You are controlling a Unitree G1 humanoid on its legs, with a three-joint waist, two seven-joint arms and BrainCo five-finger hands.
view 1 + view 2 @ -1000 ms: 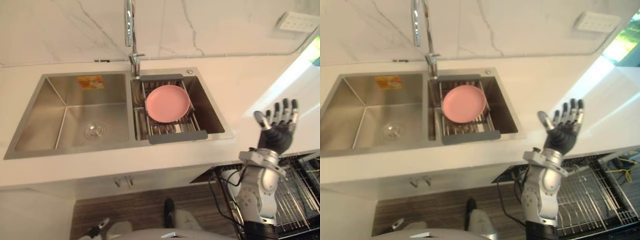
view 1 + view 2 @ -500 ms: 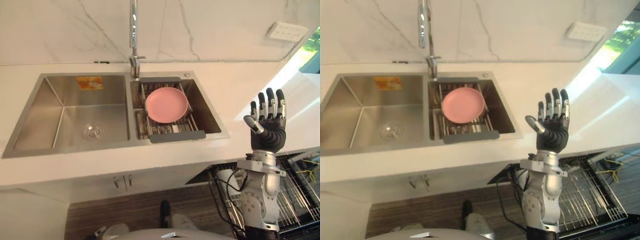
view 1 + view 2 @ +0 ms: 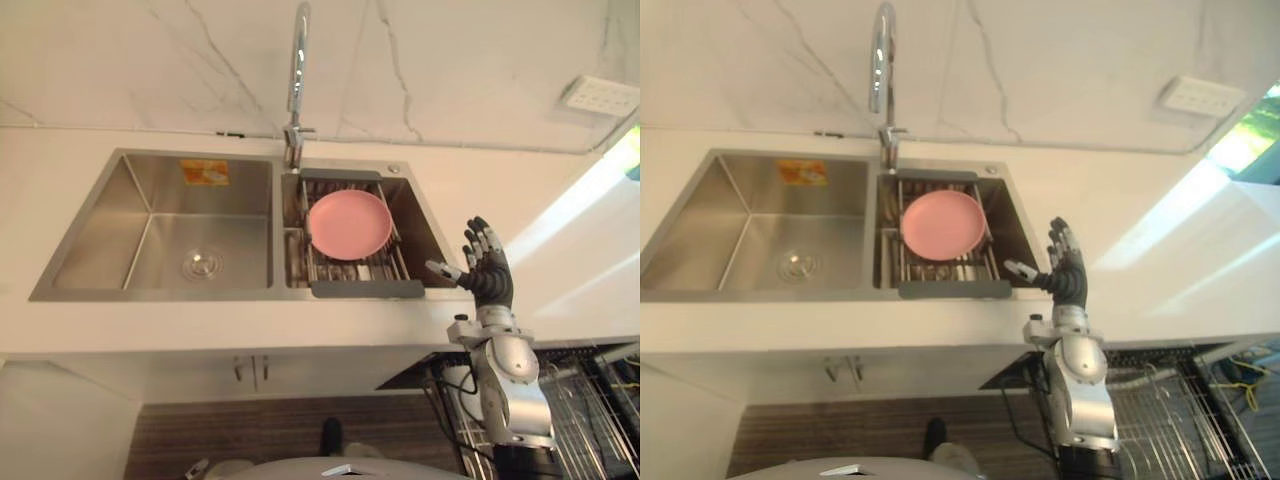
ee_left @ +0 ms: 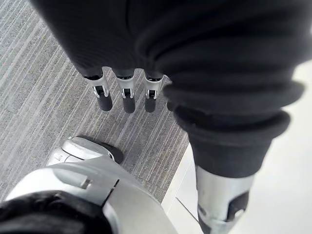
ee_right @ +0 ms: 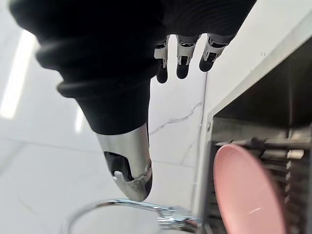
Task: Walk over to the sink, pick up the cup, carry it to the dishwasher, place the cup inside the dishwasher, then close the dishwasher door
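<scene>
Right of sink, over desk edge — my right hand upright, fingers spread apart. Pink plate lies on drain rack in sink's right basin, below faucet. Left hand hangs over striped floor — fingers straight, relaxed. Dishwasher rack pulled out under desk, at my right.
</scene>
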